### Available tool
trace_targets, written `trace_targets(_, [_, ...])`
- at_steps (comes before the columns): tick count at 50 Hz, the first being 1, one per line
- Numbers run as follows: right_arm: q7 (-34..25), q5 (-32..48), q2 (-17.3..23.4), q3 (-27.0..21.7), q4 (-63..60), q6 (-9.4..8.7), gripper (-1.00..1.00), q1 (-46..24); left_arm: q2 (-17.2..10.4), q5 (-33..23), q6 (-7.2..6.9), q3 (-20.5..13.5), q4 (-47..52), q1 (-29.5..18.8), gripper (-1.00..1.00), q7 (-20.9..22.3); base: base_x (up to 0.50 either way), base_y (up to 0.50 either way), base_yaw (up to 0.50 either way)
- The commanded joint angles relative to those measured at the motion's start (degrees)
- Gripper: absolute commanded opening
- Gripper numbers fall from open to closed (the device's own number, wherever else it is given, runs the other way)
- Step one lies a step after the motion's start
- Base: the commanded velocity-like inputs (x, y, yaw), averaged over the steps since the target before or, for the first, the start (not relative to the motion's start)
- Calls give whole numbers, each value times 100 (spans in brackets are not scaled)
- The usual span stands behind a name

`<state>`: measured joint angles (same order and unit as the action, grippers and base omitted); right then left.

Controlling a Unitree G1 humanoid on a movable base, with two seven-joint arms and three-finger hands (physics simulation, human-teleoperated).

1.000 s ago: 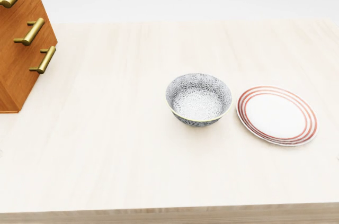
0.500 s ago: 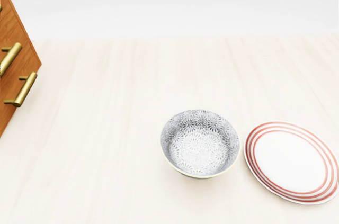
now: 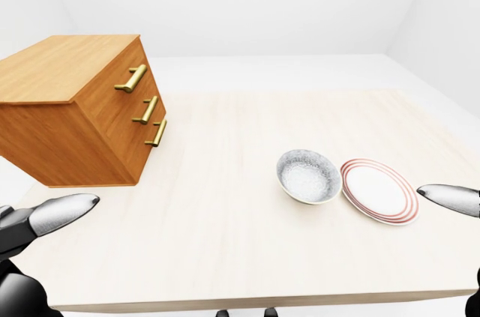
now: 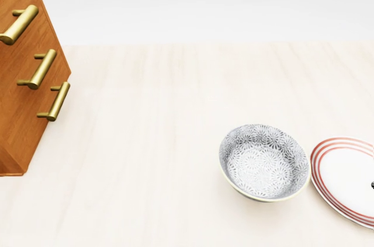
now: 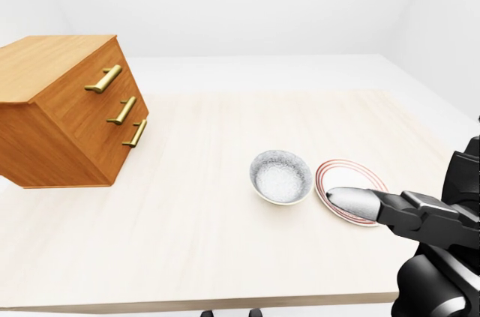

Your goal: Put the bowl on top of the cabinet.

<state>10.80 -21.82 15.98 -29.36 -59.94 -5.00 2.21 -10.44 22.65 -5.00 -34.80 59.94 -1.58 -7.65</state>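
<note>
A grey-patterned bowl (image 4: pixel 264 162) stands upright on the pale wooden table (image 3: pixel 217 219), right of the middle. The wooden cabinet (image 3: pixel 75 107), with three brass handles (image 3: pixel 144 110), sits on the table's left side, its flat top bare. In the left-eye view my left hand (image 3: pixel 56 216) comes in at the bottom left, open, fingers stretched, far from the bowl. My right hand (image 5: pixel 375 208) shows at the lower right of the right-eye view, open, one finger (image 5: pixel 352 198) lying across the plate in the picture, short of the bowl. Neither hand holds anything.
A white plate with red rings (image 3: pixel 379 191) lies just right of the bowl, almost touching it. The table's near edge (image 3: pixel 247 300) runs along the bottom of the left-eye view. White floor and walls surround the table.
The whole head view has shifted: the camera moved, so bowl and plate now sit further right and more of the cabinet shows at left. The bowl itself stays put on the table.
</note>
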Motion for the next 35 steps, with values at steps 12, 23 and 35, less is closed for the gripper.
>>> trace_targets(12, [-141, 169, -114, 35, -6, 0, 100, -33, -56, 52, 0, 17, 5, 9, 100, -66, 0, 50, 0])
trace_targets(23, [-419, 473, -370, 80, -6, 0, 100, -70, -74, 51, 0, 96, 5, 44, 100, -99, 0, 50, 0])
trace_targets(35, [-637, 696, -536, 113, -6, 0, 100, -116, 78, -126, 0, 104, 6, 0, 100, 75, 27, 17, 0])
